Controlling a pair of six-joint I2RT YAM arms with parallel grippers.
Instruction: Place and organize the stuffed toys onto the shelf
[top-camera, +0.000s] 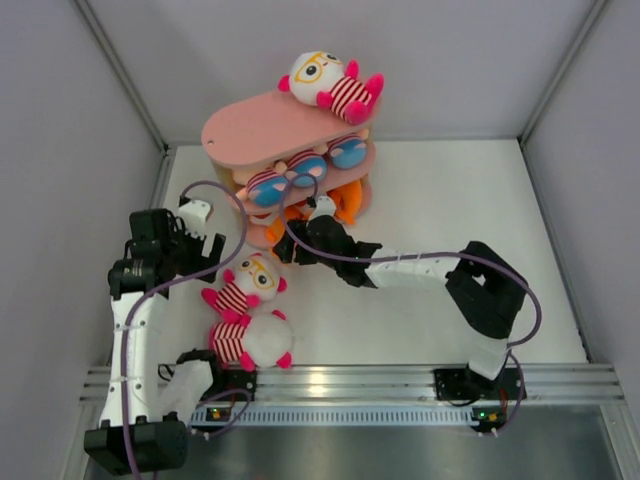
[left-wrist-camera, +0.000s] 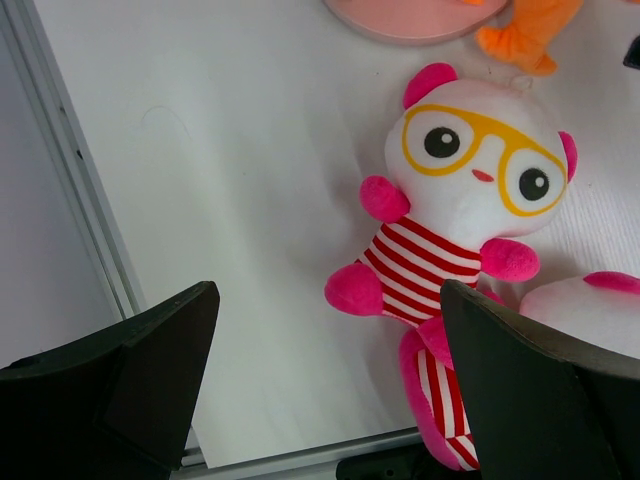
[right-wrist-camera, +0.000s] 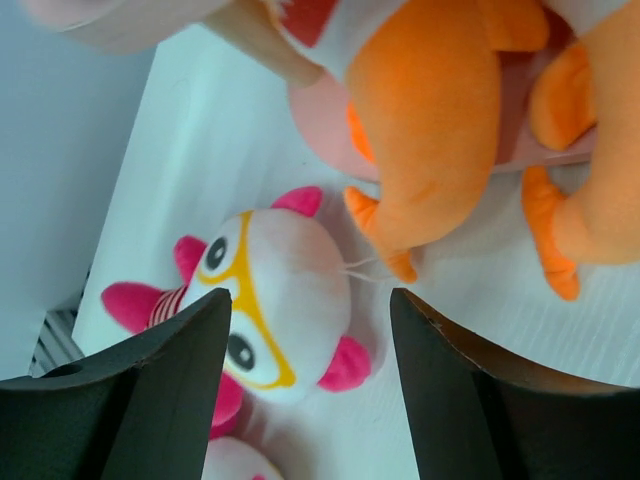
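**Left gripper spread wide beside a striped doll not yet shelved**

From the top view, the left gripper sat at centre left of the frame, wide apart and empty. It was just left of the striped doll, which lay face-up on the white table. A second striped doll lay lower in the frame, touching the first. The right gripper, also spread and empty, sat at the foot of the pink shelf at upper centre. That shelf held a glasses doll on top, blue-shorted dolls on the middle board and two orange toys at the bottom.

In the left wrist view, the left gripper framed the lower corners. The striped doll lay at right of centre, with a white head, yellow glasses and a red-and-white body, one pink foot between the fingers.

In the right wrist view, the right gripper stood wide over the doll's head. Two orange toys filled the upper right.

The step in hand looked like picking up this doll. The next move would call for lowering the right gripper over the doll's head and squeezing the soft plush firmly, while keeping clear of the left gripper nearby.
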